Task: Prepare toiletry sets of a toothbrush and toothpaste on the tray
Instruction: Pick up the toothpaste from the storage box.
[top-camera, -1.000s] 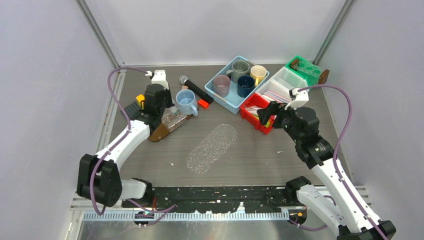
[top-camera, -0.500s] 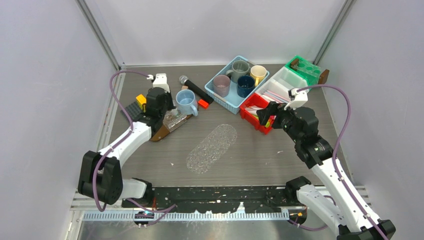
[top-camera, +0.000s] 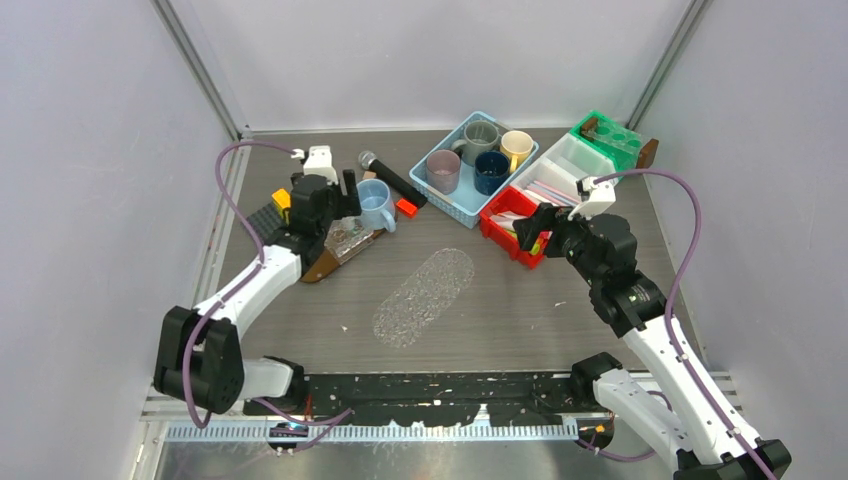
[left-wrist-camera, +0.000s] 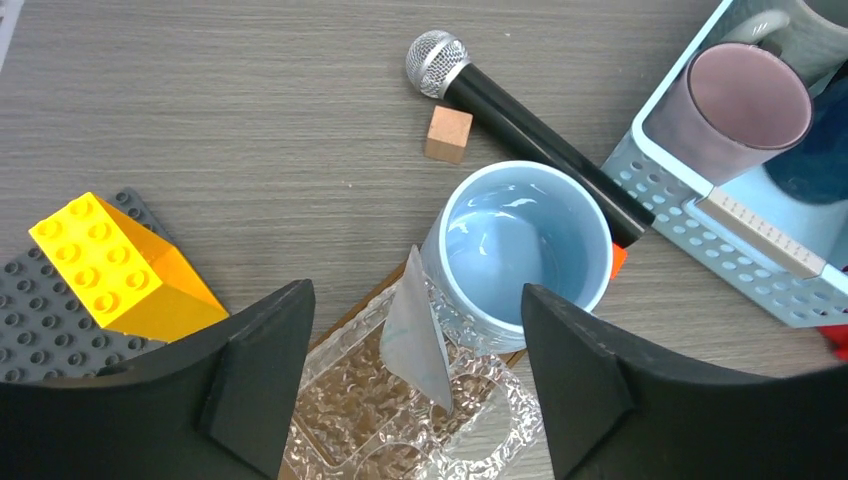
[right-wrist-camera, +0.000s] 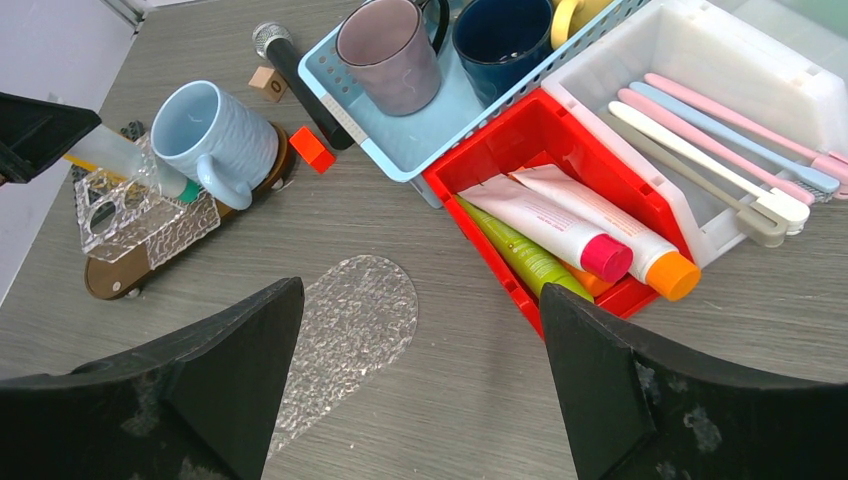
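The left end effector was spread wide around a white toothpaste tube leaning in the clear holder beside the blue mug. The right end effector hung wide open over the desk, near the red bin of toothpaste tubes. Toothbrushes lay in the white bin.

You are looking at five mugs, one microphone, at least four toothbrushes in one white bin and at least three toothpaste tubes in one red bin.
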